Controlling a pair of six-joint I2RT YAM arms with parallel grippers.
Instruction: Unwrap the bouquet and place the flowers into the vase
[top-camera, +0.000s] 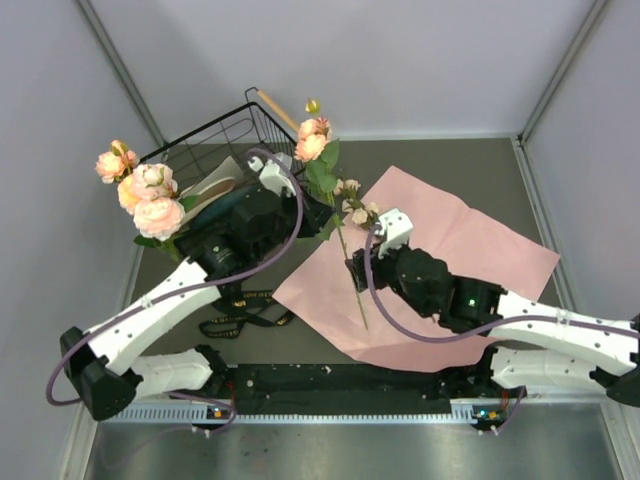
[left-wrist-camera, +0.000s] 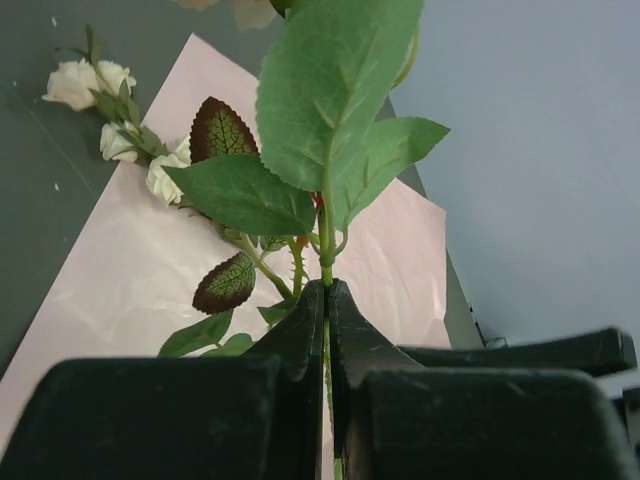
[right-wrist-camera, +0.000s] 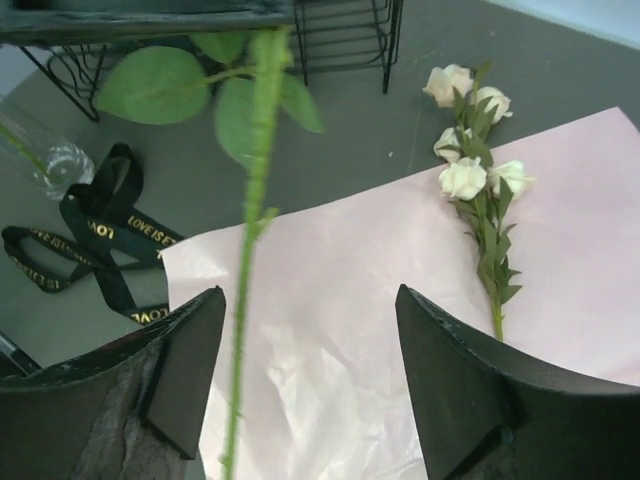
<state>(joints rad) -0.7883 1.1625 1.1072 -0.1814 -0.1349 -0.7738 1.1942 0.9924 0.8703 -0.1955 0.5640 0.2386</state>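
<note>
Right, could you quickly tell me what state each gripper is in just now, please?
Left gripper: closed on the rose stem.
Right gripper: open; the stem runs between its fingers, not gripped.

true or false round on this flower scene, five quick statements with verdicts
1. The left gripper is shut on a leafy green stem. True.
2. The right gripper is clamped on that stem. False: it is open, and the stem passes between its fingers ungripped.
3. The black ribbon is tied round the paper. False: it lies loose on the table beside the paper.
4. A spray of cream buds lies partly on the pink paper. True.
5. The pink paper is rolled into a cone. False: it is spread out flat.
</note>
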